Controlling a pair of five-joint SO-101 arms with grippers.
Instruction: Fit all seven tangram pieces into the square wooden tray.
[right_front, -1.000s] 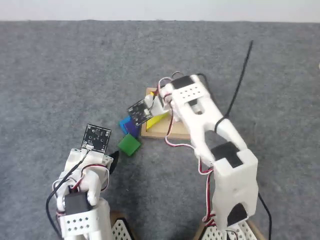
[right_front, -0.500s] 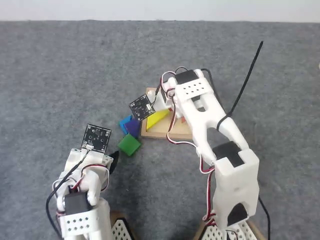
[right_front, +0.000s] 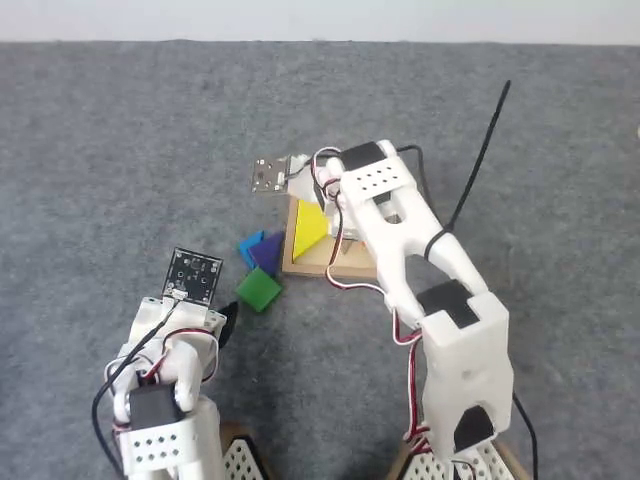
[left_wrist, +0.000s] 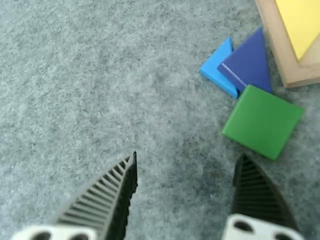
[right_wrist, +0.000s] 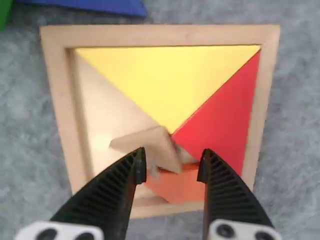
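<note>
Three pieces (left_wrist: 250, 65) beside the tray (right_wrist: 160, 35) — others inside.

Robot test bench, most likely a lab or maker room.
Desk (right_front: 120, 130) covered in grey felt-like mat, plain pale wall (right_front: 300, 20) behind. Two white plastic arms, left arm (right_front: 165, 400) and right arm (right_front: 455, 350), with bare servo wiring, an exposed circuit board (right_front: 193, 277), and perforated base plates (right_front: 243, 462) at the near edge.

The desk (right_front: 120, 130) bears a grey, felt-like covering, speckled and even, that spreads across its whole visible top. Along the desk's far edge a pale, plain wall (right_front: 300, 20) runs as a narrow band.
</note>
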